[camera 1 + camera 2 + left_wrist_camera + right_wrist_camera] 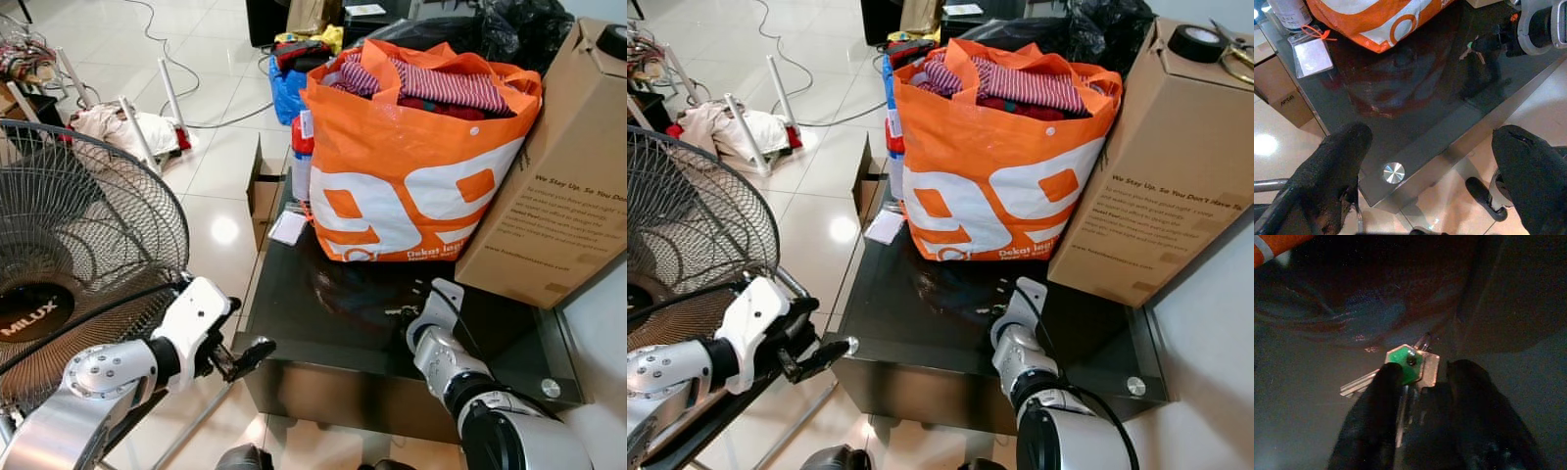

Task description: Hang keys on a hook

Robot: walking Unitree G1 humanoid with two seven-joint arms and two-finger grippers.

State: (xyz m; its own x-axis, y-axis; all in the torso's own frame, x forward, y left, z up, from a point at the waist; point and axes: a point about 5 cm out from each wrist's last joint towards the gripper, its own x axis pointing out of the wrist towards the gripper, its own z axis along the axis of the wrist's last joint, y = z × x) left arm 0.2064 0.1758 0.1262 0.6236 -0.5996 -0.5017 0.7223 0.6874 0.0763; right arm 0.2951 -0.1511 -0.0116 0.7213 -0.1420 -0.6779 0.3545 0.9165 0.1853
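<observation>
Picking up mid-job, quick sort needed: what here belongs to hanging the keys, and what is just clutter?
Job:
- keys, lying on the dark glass table
- right gripper, fingers either side of the keys

Lying about:
- orange bag of clothes
- cardboard box
- fan
- badge card
- left gripper, idle, open

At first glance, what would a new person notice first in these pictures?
The big orange bag stuffed with clothes stands on the dark glass table, beside a cardboard box. A large fan stands at the robot's left. The right gripper reaches the green-headed keys on the table.
</observation>
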